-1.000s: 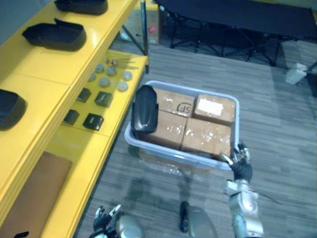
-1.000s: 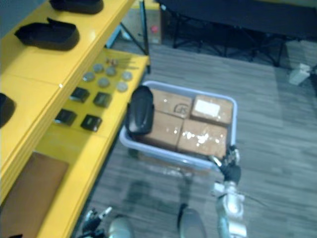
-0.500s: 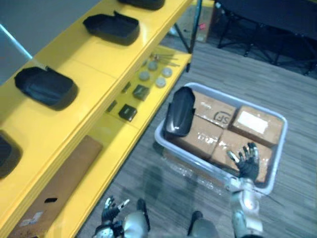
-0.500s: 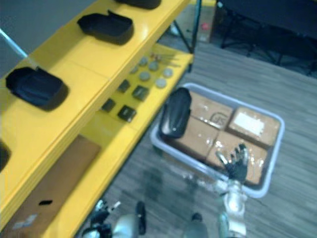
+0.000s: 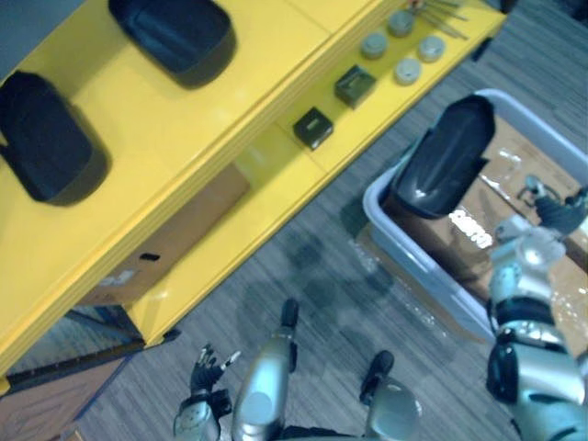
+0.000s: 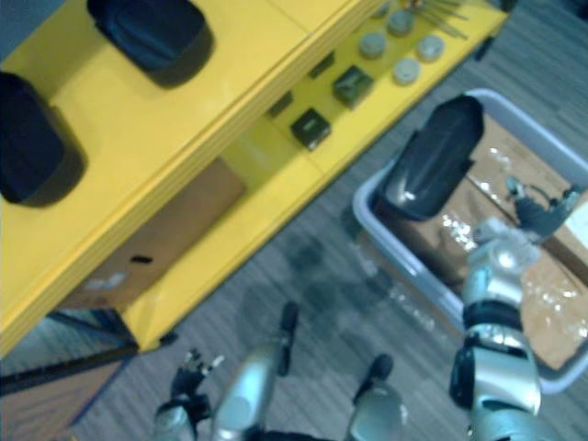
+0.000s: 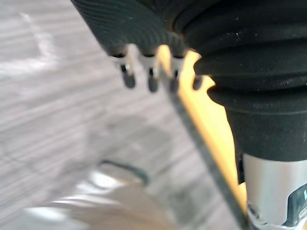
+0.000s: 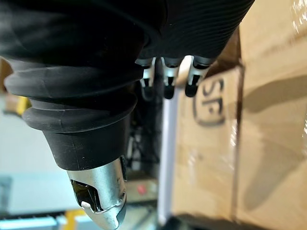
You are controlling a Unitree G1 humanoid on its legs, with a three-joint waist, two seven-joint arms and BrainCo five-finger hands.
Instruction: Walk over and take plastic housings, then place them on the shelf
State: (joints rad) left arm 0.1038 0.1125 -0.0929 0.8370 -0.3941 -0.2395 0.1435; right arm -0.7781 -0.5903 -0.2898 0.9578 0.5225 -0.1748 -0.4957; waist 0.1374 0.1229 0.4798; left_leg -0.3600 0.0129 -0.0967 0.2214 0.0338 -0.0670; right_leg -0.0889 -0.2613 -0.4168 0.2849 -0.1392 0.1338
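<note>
In the left eye view the whole scene has swung round. That is the robot's whole body turning, not the things moving. The yellow shelf now slants across the upper left, and the grey bin sits at the right edge. Two shelved housings lie on the top board at upper left, so that part looks done. The leaning housing stands propped against the bin's left wall, on the cardboard boxes. The real change is the right hand: it has left the bin's near rim and hangs over the boxes at the right edge. It is near the leaning housing but apart from it, with loose, spread fingers holding nothing. The left hand dangles at the lower left, also spread and empty. The right eye view shows the same layout. In the left wrist view the fingers hang straight over the floor, beside the shelf's yellow edge. In the right wrist view the fingers reach out over a box, with nothing in them. I'd judge the reach for the leaning housing is under way and the grasp not yet made.
</note>
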